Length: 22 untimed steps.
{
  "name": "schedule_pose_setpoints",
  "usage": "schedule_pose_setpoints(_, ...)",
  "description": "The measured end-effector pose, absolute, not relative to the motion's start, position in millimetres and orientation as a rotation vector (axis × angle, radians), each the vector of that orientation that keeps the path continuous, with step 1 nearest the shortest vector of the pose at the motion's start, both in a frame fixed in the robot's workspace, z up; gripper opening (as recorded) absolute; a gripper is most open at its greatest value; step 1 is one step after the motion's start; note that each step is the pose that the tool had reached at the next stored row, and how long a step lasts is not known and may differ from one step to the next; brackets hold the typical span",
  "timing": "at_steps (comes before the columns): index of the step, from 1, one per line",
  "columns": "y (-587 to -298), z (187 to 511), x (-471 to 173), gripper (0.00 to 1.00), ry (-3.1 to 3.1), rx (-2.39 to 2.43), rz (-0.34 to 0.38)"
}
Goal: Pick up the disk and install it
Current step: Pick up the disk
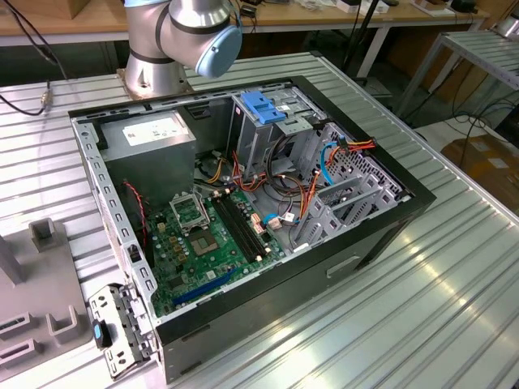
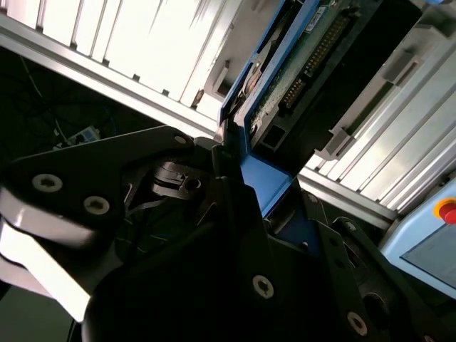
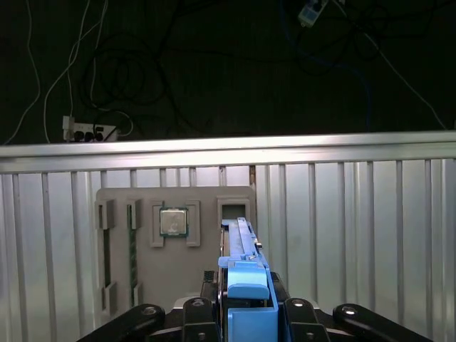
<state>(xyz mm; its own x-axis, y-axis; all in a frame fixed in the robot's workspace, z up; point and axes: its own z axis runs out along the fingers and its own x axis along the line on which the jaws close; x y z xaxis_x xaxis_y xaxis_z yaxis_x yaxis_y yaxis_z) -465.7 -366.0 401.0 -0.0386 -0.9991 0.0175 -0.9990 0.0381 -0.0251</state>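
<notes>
Disk: you have the disk (image 3: pixel 246 281) held on edge in the claw. In the first wrist view its blue side rail faces you; in the second wrist view the disk (image 2: pixel 303 50) shows its green circuit-board face.
Claw: your claw (image 3: pixel 246 313) is pinching the disk, with a dark jaw pressed to either side of it.
Under the disk: a grey fixture plate (image 3: pixel 206 203) lies flat beyond the disk, apart from it.
Chip: a square processor chip (image 3: pixel 172 222) sits in one pocket of that plate.
Tabletop: the ribbed aluminium tabletop (image 3: pixel 356 235) carries the plate.
Computer case: in the exterior view you see the open computer case (image 1: pixel 381 235) lying on the tabletop with its motherboard (image 1: pixel 203 243) facing up. The fixture plate (image 1: pixel 40 284) is on the exterior view's left of it.
Drive cage: a grey cage topped by a blue latch (image 1: pixel 263 105) stands at the far side of the case.
Power supply: a grey metal box with a white sticker (image 1: pixel 154 134) fills the far corner, on the exterior view's left of the cage.
Arm: the arm (image 1: pixel 182 32) rises from the far edge of the tabletop, just behind the case.
</notes>
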Motion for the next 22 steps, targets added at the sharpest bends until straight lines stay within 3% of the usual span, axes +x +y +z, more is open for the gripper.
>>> schedule_pose_setpoints(22,-366,426,-466,0.37,2.260,-2.175,-0.047)
